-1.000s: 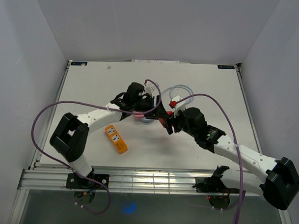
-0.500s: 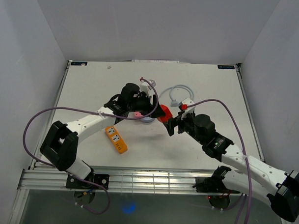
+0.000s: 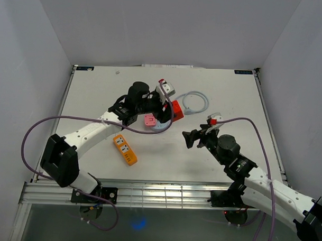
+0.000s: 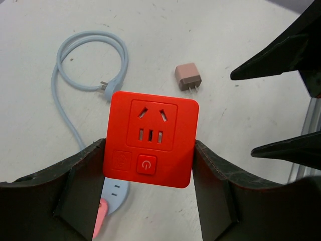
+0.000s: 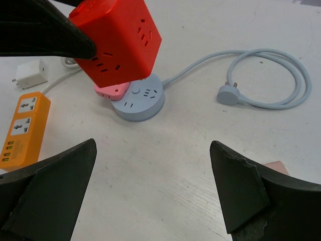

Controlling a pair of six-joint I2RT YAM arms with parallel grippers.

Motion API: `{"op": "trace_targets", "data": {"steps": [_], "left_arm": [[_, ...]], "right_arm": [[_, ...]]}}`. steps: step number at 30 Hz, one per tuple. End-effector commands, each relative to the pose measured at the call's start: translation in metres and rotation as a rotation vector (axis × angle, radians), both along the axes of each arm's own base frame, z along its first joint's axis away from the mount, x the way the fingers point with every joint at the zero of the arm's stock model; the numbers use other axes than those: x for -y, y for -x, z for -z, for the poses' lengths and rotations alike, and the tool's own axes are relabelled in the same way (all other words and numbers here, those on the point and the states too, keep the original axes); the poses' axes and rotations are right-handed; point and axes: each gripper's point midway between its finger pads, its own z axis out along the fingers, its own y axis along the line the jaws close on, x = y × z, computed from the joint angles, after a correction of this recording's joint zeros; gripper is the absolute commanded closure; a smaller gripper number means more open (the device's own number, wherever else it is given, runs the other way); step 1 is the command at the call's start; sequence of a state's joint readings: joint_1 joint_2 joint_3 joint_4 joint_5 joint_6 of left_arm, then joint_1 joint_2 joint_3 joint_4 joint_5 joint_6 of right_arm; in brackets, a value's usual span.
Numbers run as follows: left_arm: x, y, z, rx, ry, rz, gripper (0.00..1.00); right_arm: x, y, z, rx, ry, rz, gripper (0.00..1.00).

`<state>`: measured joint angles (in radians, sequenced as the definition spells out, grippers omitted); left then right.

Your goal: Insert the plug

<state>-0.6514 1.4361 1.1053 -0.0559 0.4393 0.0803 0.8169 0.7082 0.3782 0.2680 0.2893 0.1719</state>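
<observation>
A red socket cube (image 4: 150, 138) hangs above the table, and my left gripper (image 4: 149, 150) is shut on its two sides. From above, the red cube (image 3: 176, 110) is at the table's middle. Below it lie a round blue socket (image 5: 140, 100) and a pink socket block (image 5: 111, 90). The blue socket's cable loops away and ends in a blue plug (image 5: 228, 94), which lies loose on the table. A small pink charger plug (image 4: 188, 77) rests prongs-out nearby. My right gripper (image 5: 153, 150) stands wide open over bare table, apart from the cube, with nothing between its fingers.
An orange power strip (image 3: 125, 150) lies at the front left. A white adapter (image 5: 30, 75) sits beyond it. The blue cable loop (image 3: 196, 102) lies behind my right gripper (image 3: 189, 138). Purple arm cables arch over the table.
My right gripper has opened wide and drawn back from the red cube toward the front right. My left gripper has carried the cube slightly up and toward the back.
</observation>
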Motion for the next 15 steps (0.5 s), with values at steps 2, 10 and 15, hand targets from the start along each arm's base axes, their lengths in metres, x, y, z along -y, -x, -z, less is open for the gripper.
{"op": "trace_targets", "data": {"steps": [2, 10, 15], "left_arm": [[0.0, -0.006, 0.001, 0.109, -0.163, 0.115, 1.0], [0.001, -0.018, 0.026, 0.068, -0.272, 0.146, 1.0], [0.007, -0.025, 0.041, 0.037, -0.274, 0.156, 1.0]], "right_arm": [[0.001, 0.0, 0.01, -0.019, -0.055, 0.021, 0.0], [0.008, 0.004, 0.034, -0.049, -0.068, 0.047, 0.0], [0.015, 0.006, 0.04, -0.052, -0.085, 0.071, 0.01]]}}
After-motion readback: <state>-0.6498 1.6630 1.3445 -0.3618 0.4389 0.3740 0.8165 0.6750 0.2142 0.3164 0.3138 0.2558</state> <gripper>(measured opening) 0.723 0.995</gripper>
